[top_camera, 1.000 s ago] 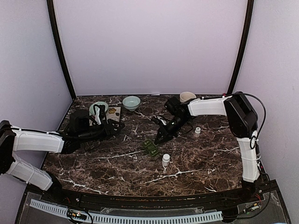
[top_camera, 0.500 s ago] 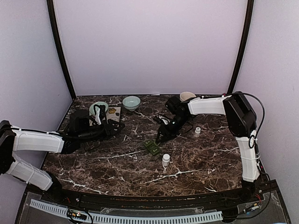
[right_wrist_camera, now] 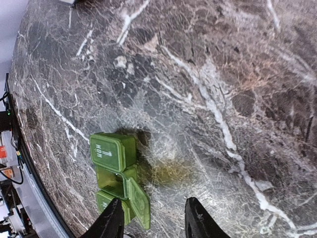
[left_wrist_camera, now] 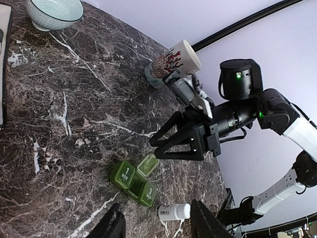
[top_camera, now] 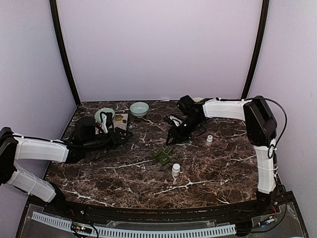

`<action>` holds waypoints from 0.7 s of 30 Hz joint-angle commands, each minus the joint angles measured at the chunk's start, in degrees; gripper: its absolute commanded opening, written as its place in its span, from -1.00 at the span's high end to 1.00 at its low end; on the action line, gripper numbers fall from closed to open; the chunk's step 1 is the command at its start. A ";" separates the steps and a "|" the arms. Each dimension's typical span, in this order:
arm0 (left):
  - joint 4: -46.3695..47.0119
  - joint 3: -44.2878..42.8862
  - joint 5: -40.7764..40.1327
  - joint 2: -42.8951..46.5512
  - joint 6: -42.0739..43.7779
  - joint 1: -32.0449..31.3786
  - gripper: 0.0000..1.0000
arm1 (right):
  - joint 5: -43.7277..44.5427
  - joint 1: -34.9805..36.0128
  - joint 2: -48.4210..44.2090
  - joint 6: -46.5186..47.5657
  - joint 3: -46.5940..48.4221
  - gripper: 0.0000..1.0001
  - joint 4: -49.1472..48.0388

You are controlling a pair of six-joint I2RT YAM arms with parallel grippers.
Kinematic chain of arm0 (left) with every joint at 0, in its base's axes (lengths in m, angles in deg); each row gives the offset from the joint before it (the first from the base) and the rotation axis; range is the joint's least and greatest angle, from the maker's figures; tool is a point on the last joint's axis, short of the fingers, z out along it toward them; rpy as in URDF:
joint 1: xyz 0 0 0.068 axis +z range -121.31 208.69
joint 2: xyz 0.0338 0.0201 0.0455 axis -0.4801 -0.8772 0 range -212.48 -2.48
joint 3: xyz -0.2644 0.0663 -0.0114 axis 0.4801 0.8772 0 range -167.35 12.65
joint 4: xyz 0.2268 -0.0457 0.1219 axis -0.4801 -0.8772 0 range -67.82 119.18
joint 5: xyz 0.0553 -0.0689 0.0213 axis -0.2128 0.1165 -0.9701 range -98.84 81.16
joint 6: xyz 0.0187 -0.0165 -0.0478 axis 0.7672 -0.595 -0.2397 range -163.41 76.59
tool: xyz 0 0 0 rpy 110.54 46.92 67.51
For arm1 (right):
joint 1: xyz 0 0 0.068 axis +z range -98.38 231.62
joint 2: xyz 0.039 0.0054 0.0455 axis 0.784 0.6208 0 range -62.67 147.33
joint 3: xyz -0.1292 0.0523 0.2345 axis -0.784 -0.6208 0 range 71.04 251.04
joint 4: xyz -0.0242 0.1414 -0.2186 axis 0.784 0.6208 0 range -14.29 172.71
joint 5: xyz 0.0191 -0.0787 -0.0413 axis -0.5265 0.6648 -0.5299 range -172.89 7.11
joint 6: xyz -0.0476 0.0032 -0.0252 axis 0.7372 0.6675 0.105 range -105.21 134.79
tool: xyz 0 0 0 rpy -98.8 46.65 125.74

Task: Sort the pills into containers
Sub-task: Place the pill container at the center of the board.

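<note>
Marble desk [top_camera: 213, 168], dark brown with white veins, with two white robot arms reaching in from its left and right sides. At the centre we see the pill organiser [top_camera: 161, 155], a small dark green row of lidded compartments lying flat on the stone. In the right wrist view the organiser [right_wrist_camera: 119, 176] has its middle compartment open with the lid flipped out to one side, and its neighbours are shut. We cannot tell whether any pill lies inside.

The right pincer [top_camera: 173, 137] hangs just behind and above the organiser, not touching it. From the left wrist view, this pincer [left_wrist_camera: 156, 148] has its two dark fingers spread about halfway, tips angled down toward the open compartment, with nothing between them. We judge that it is moving away from that open compartment.

The left pincer [top_camera: 124, 136] is held raised at the left side, well apart from the organiser, beside a pale teal bowl [top_camera: 104, 115]. Its fingers are also about half spread and empty, and we judge this arm is standing clear of the working space.

A white pill bottle [top_camera: 176, 169] stands just in front of the organiser and a smaller white bottle stands off to the right. A cream mug [left_wrist_camera: 176, 57] with a red pattern sits at the far edge.
</note>
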State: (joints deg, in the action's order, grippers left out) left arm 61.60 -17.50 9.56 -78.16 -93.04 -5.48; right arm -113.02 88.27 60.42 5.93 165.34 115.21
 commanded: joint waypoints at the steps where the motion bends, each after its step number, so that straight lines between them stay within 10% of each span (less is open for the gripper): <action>1: 0.62 0.04 0.54 -0.16 1.11 0.15 0.05 | 2.90 -0.43 -5.27 -0.08 2.09 0.14 -0.89; 21: -4.26 -1.98 0.37 0.05 5.57 0.08 0.04 | 32.86 14.94 -22.38 -2.58 -10.08 0.06 2.87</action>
State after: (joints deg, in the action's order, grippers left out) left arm 58.58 -18.37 9.58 -78.45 -88.97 -5.48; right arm -87.20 100.09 39.81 5.71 157.10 114.34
